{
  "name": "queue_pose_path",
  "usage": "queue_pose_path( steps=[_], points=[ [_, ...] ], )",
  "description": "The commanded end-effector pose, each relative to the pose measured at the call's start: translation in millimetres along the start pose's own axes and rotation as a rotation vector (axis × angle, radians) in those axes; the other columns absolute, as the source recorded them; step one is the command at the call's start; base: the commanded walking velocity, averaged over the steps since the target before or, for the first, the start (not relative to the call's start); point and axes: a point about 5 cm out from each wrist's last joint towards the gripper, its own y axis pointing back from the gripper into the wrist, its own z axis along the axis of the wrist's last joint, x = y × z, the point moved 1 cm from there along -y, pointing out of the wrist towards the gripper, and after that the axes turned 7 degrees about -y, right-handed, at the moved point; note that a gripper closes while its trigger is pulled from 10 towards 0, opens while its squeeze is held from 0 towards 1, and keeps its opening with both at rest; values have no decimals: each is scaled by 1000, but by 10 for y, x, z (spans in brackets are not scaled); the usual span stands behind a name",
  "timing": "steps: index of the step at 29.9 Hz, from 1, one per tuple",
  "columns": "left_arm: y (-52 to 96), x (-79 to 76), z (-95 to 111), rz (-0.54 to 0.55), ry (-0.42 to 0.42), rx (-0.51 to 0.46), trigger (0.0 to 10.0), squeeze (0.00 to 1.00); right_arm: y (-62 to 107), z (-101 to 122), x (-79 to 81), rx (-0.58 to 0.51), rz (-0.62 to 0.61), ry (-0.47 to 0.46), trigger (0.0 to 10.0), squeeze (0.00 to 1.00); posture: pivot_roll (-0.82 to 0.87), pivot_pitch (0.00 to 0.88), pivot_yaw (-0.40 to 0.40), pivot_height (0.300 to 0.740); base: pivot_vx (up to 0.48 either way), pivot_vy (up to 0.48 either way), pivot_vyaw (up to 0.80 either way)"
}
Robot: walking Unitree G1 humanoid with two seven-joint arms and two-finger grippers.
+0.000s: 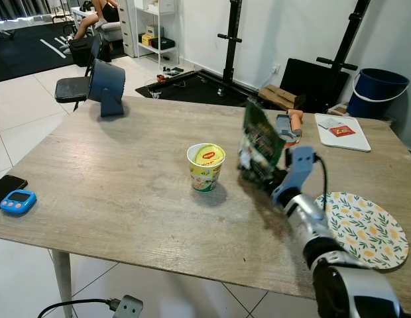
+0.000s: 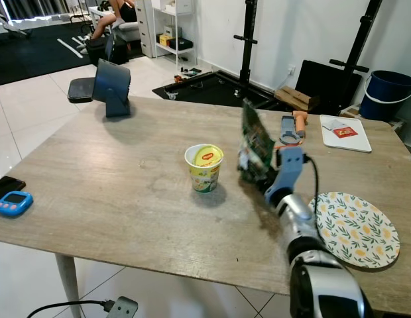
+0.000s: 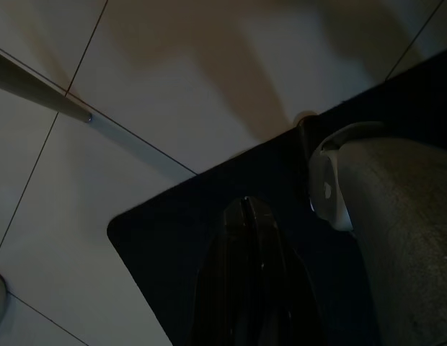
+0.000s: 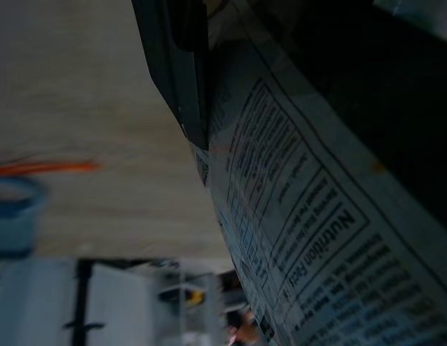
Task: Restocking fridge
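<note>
At centre frame my right gripper (image 1: 262,173) was clamped on the crinkly green snack packet (image 1: 260,140); lifting it steadily would avoid slipping.

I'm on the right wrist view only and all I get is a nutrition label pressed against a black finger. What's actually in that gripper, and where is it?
Observer: The right gripper is shut on a green snack packet, held upright just above the wooden table.
Operator: Anything close beside it?
Observer: A yellow noodle cup stands on the table just to its left, apart from the packet.
Operator: And to the right?
Observer: A leaf-patterned plate lies flat near the table's right edge.
Operator: Where's the left arm?
Observer: The left gripper hangs low over a dark mat on the tiled floor, fingers together.
</note>
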Motion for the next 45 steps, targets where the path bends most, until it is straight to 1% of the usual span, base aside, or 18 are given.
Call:
queue_pose_path(
  steps=[1,10,11,12,14,16,17,18,19,21,26,27,29,33,35,37,40,45],
  points=[
    [38,-164,-263,-55,5,102,10000,0,-29,206,-68,-82,-25,4,0,0,48,37,-44,740,0,0,0],
    [36,-159,-253,-54,2,101,10000,0,69,453,-352,-141,-131,54,0,0,43,32,-43,740,0,0,0],
    [35,-154,-251,-53,2,100,10000,0,162,548,-525,-162,-209,76,0,0,41,26,-38,740,0,0,0],
    [35,-154,-251,-53,2,100,10000,0,162,548,-525,-162,-209,76,0,0,41,26,-38,740,0,0,0],
    [35,-147,-250,-52,0,100,10000,0,324,679,-773,-186,-330,112,0,0,38,26,-38,740,0,0,0],
    [35,-147,-250,-52,0,100,10000,0,358,704,-820,-190,-355,120,0,0,38,26,-38,740,0,0,0],
    [35,-147,-250,-52,-1,101,10000,0,416,739,-895,-193,-393,131,1686,0,38,26,-38,740,0,0,0],
    [35,-149,-249,-53,-2,101,10000,0,528,795,-1026,-197,-463,150,10000,0,38,26,-38,740,0,0,0],
    [34,-152,-247,-54,-2,100,10000,0,627,837,-1131,-199,-520,165,10000,0,38,26,-38,740,0,0,0],
    [34,-153,-247,-54,-2,100,10000,0,656,849,-1160,-199,-536,169,10000,0,38,26,-38,740,0,0,0],
    [33,-174,-245,-59,-2,100,10000,0,1024,890,-1464,-160,-731,244,10000,0,22,29,-41,740,0,0,0],
    [33,-174,-245,-59,-2,100,10000,0,1024,890,-1464,-160,-731,244,10000,0,22,29,-41,740,0,0,0],
    [33,-187,-248,-63,-3,101,10000,0,1366,895,-1678,-132,-885,277,10000,0,18,31,-41,740,0,0,0],
    [35,-187,-256,-63,-5,103,10000,0,1606,905,-1799,-112,-990,315,10000,0,18,33,-40,740,0,0,0],
    [36,-187,-257,-63,-5,103,10000,0,1664,909,-1826,-108,-1016,322,10000,0,18,33,-40,740,0,0,0],
    [37,-183,-263,-62,-7,105,10000,0,1871,922,-1911,-88,-1104,358,10000,0,15,34,-40,740,0,0,0],
    [38,-180,-266,-61,-7,106,10000,0,1943,927,-1937,-81,-1135,375,10000,0,11,35,-39,740,0,0,0],
    [39,-184,-270,-63,-10,107,10000,0,2409,845,-2060,-5,-1334,432,10000,0,2,30,-42,740,0,0,0]
  ],
)
